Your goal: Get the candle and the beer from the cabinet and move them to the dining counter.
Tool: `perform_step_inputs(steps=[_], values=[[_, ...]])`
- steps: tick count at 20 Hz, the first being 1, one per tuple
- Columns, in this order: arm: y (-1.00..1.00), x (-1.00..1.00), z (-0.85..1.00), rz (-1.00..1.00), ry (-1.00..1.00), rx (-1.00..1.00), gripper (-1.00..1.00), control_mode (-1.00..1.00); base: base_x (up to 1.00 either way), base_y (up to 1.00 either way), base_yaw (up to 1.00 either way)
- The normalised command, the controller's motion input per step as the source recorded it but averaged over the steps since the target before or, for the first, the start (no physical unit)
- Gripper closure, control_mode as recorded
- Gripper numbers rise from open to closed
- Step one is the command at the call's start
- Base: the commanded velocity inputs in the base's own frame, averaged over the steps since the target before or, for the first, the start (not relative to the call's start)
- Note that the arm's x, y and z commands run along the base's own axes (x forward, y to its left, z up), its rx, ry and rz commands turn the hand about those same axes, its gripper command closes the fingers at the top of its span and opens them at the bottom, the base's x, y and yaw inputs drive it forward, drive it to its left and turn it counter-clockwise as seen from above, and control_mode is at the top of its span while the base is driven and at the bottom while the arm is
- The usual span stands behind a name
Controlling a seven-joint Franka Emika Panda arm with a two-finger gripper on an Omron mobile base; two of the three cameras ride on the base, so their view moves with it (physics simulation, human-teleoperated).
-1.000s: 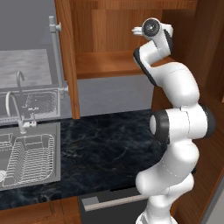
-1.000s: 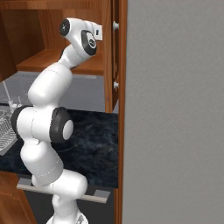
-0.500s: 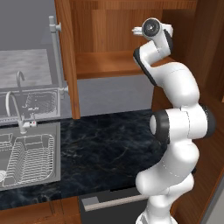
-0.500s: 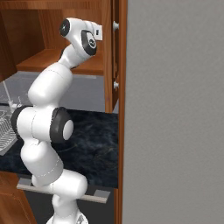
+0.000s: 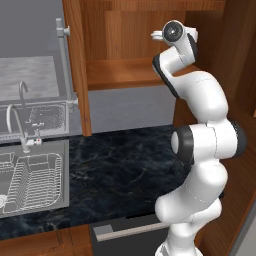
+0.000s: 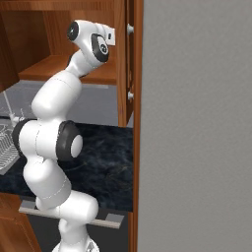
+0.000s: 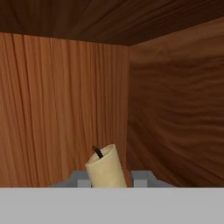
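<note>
Reddish wood walls enclose the cabinet (image 5: pixel 125 75) interior, where the hand (image 7: pixel 107 179) has its fingers close either side of the candle (image 7: pixel 105 168); lift straight, keeping it upright past the shelf edge.

Cabinet (image 5: pixel 135 30): reddish-brown wood, doors open, one shelf (image 5: pixel 125 75) visible with bare plank surface across its left and middle. In the hand view, the candle (image 7: pixel 106 168), cream with a dark wick at 11 o'clock, is at the bottom centre, between the fingers; its base is hidden. Counter (image 5: pixel 120 170) below the cabinet: black, grey-veined stone. A steel sink (image 5: pixel 35 175) is set into it at 9 o'clock, holding a wire rack (image 5: pixel 30 182), with a faucet (image 5: pixel 17 130) at its rear edge.
</note>
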Motion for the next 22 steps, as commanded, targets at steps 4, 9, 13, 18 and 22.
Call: perform_step_inputs(steps=[4,9,13,18,22], values=[[0.0,0.0,0.0,0.0,0.0,0.0,1.0,-1.0,0.0,0.0,0.0],[0.0,-0.02,0.0,0.0,0.02,0.0,1.0,-1.0,0.0,0.0,0.0],[0.08,-0.17,0.0,0.0,0.0,0.0,1.0,-1.0,0.0,0.0,0.0],[0.17,-0.38,0.01,0.0,0.01,0.0,1.0,-1.0,0.0,0.0,0.0],[0.17,-0.39,0.0,0.0,0.07,0.0,1.0,-1.0,0.0,0.0,0.0]])
